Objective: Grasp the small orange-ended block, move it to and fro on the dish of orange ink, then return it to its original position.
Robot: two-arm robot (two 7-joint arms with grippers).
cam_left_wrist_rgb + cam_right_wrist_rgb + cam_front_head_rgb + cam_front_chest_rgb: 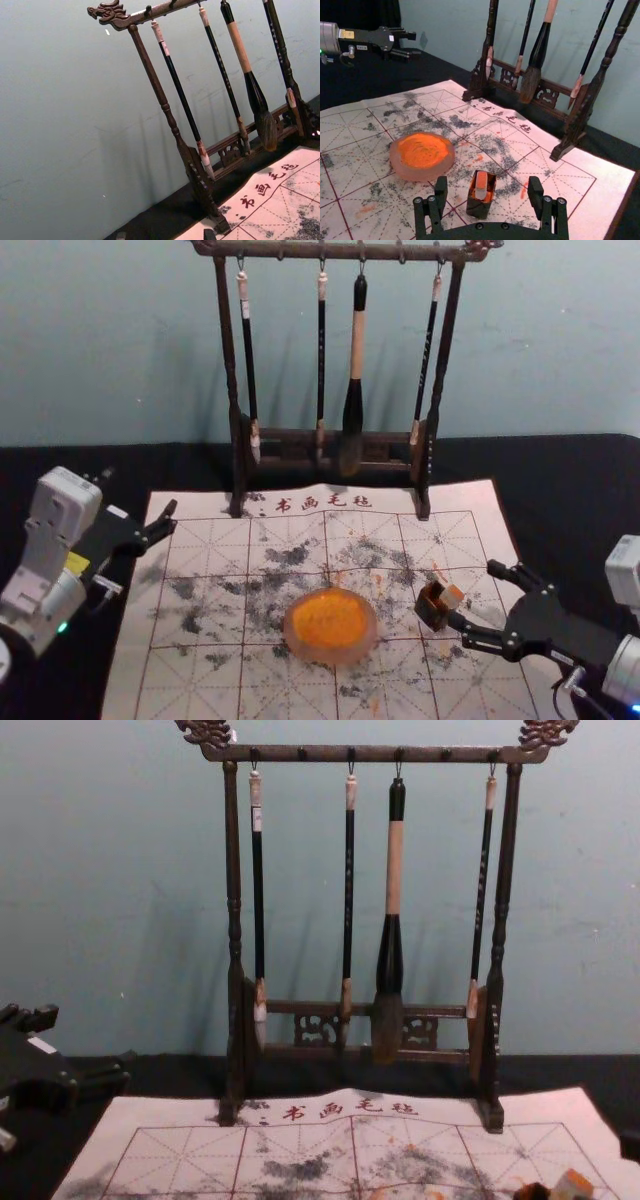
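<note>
Left gripper [174, 515]: idle by the mat's left edge, jaws apart.
Ink dish [331, 625]: left of the block.
Block [452, 597]: in its dark holder [431, 609], leaning toward the nearer, right arm.
Right gripper [476, 594]: released, block ahead, centred between its jaws.

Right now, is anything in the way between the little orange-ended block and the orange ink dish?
Nothing visible stands on the mat between the block and the dish. The block sits in a dark box, so the right gripper, open beside it, should probably lift the block out first.
</note>
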